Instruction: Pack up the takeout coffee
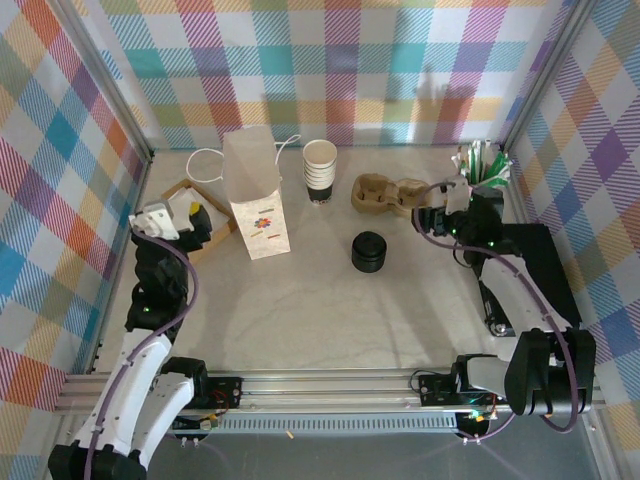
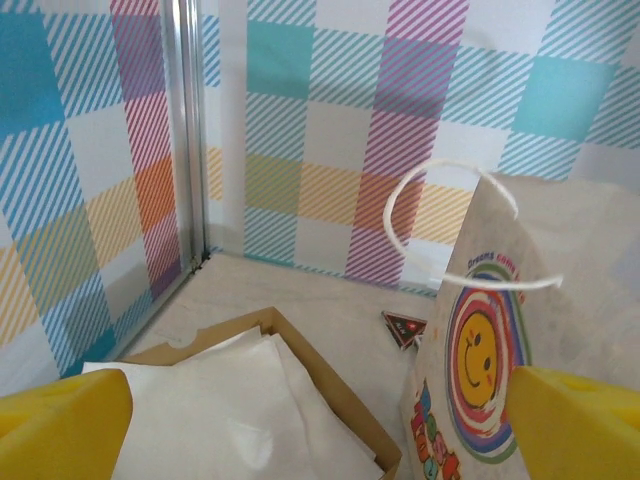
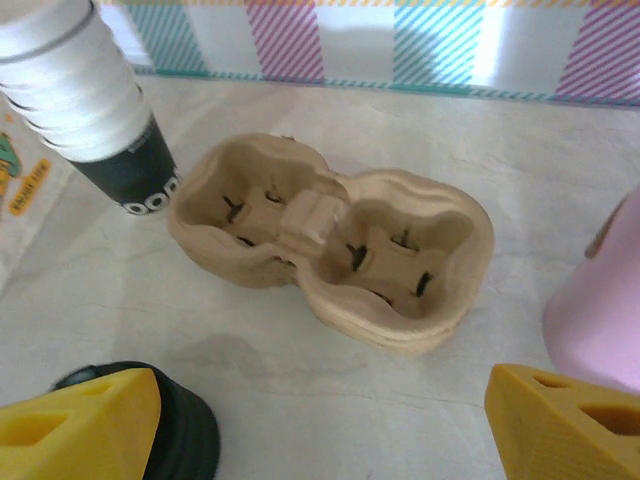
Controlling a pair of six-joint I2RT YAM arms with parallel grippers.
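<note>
- Takeout coffee: from these views you cannot tell where a finished, lidded cup stands; cups and lids are in separate stacks.
- A stack of lidless cream cups (image 1: 320, 168) with a black lower band stands upright near the back of the counter (image 1: 320, 330).
- A squat black stack of lids (image 1: 369, 252) sits nearer to you, apart from the cups, about mid-counter.
- A brown moulded two-cup carrier (image 1: 385, 195) lies just right of the cups, both wells empty in the right wrist view.
- A tall paper bag (image 1: 255, 200) with white cord handles stands upright left of the cups; the left wrist view shows a smiley face printed on it.
- A shallow cardboard box (image 1: 183, 192) sits left of the bag, white napkins (image 2: 230, 410) inside.
- Green-and-white packets (image 1: 485, 165) stand bunched in the far right corner.
- Your left pincer (image 2: 320, 430) is spread wide with nothing between its yellow fingers. It is over the box, facing the back wall.
- Your right pincer (image 3: 330, 420) is also spread wide and grips nothing. The carrier lies ahead of it, and the lids are partly hidden behind its left finger.
- A pink rounded thing (image 3: 600, 310) shows at the right edge of the right wrist view; you cannot tell what it is.
</note>
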